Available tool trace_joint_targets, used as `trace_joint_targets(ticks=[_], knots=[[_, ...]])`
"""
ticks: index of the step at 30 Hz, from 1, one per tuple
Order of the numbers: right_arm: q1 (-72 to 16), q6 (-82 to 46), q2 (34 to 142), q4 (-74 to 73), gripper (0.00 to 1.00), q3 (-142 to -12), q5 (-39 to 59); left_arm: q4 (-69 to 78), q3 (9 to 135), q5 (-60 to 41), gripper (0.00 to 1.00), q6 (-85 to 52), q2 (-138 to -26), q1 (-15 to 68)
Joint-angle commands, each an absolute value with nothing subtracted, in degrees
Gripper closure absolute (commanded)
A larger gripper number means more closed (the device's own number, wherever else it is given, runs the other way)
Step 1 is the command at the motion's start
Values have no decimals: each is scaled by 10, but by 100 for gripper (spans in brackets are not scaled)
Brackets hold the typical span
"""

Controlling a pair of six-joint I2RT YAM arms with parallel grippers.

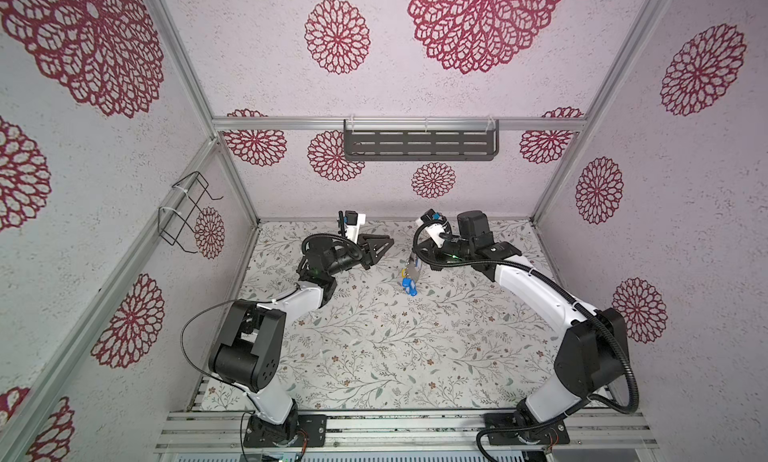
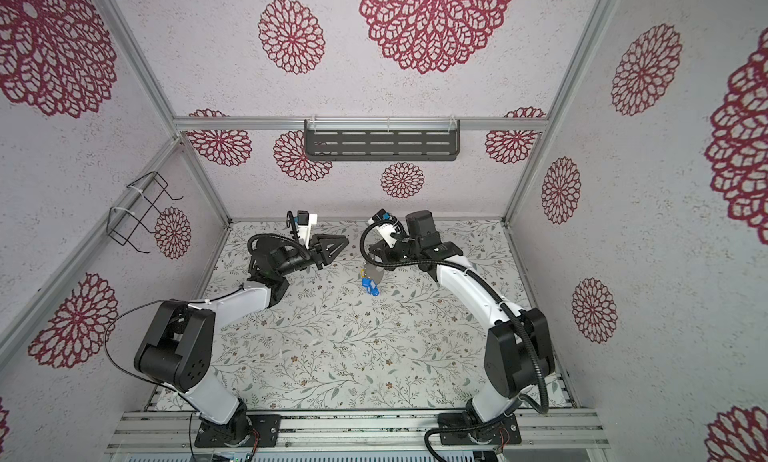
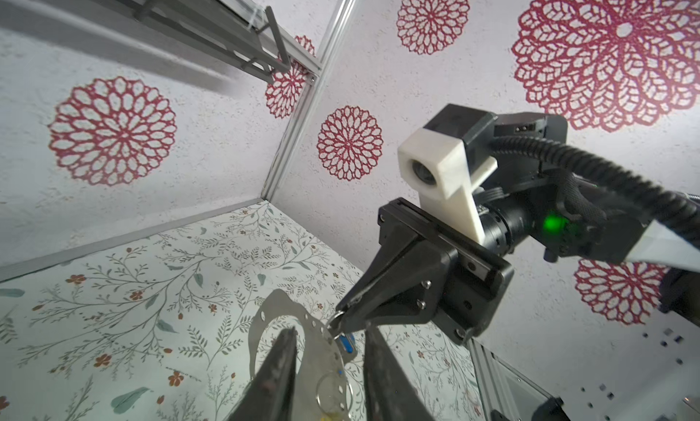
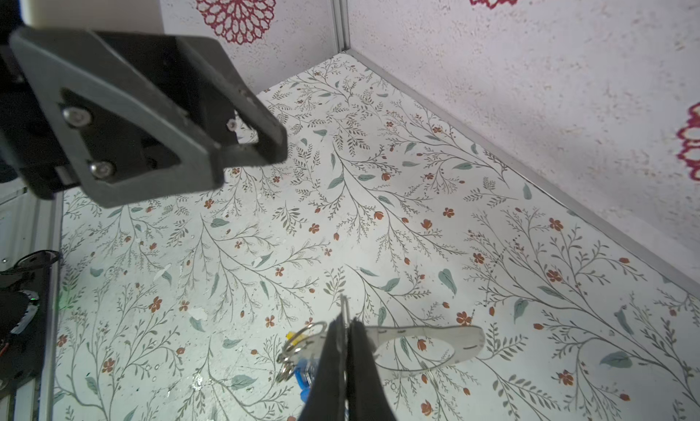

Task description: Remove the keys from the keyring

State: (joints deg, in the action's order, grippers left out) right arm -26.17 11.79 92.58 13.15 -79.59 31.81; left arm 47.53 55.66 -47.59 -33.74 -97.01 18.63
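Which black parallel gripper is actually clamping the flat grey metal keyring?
The right gripper: its jaws are shut on the rim of the keyring. The left gripper stands open, off the ring, holding nothing.

From high overhead we look steeply down on the whole table (image 1: 374,356) (image 2: 332,356) in both top views, while our two wrist cameras ride low and close, facing each other across the keyring (image 3: 280,305) (image 4: 466,343) they share.

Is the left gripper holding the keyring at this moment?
No, in the right wrist view the left gripper hangs open, apart from the keyring, which only the right gripper clamps at its rim.
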Motion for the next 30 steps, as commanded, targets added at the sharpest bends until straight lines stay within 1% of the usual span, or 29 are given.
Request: trace_joint_targets(ticks=[1,10,16,21,30], knots=[[-261,102,917,100,100,-813,368,480,558,-541,68,-321,-975,192],[-261,47,917,45,100,-809,439,492,577,-573,69,-352,-986,199],[-259,0,916,-4,100,-796,498,545,577,-590,71,-404,-996,196],[-256,-3,917,-3,100,-794,504,585,569,-586,73,-435,-996,182],[-256,-19,916,-20,100,-792,520,580,581,-574,70,-437,-1003,179]])
